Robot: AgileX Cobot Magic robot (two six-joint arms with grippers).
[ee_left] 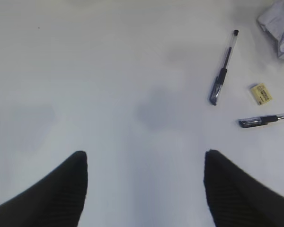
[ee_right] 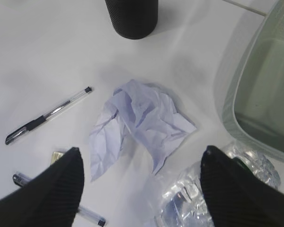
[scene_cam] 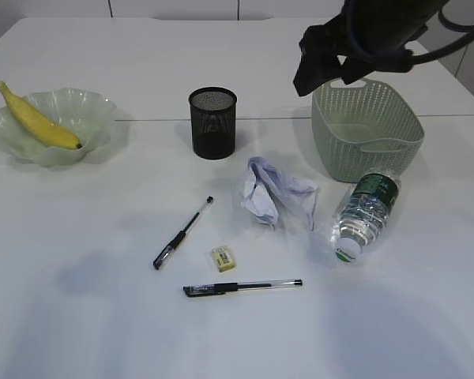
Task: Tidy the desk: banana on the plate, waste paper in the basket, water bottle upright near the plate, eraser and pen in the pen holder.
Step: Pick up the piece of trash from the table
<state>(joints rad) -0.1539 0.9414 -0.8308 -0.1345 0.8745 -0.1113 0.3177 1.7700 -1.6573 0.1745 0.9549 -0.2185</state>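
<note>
A banana [scene_cam: 35, 118] lies on the pale green plate [scene_cam: 95, 106] at the far left. The black mesh pen holder [scene_cam: 213, 122] stands at centre. Crumpled waste paper [scene_cam: 276, 193] lies beside a water bottle [scene_cam: 367, 213] on its side, in front of the green basket [scene_cam: 367, 130]. Two pens [scene_cam: 183, 233] [scene_cam: 241, 287] and a yellow eraser [scene_cam: 223, 258] lie on the table. My right gripper [ee_right: 142, 156] is open and empty, high above the paper [ee_right: 142, 118] and bottle [ee_right: 217, 194]. My left gripper [ee_left: 142, 158] is open and empty over bare table, left of the pens [ee_left: 222, 71].
The right arm [scene_cam: 340, 55] hangs over the basket's far left rim. The basket [ee_right: 255, 80] looks empty inside. The white table [scene_cam: 79, 316] has a seam running behind the pen holder.
</note>
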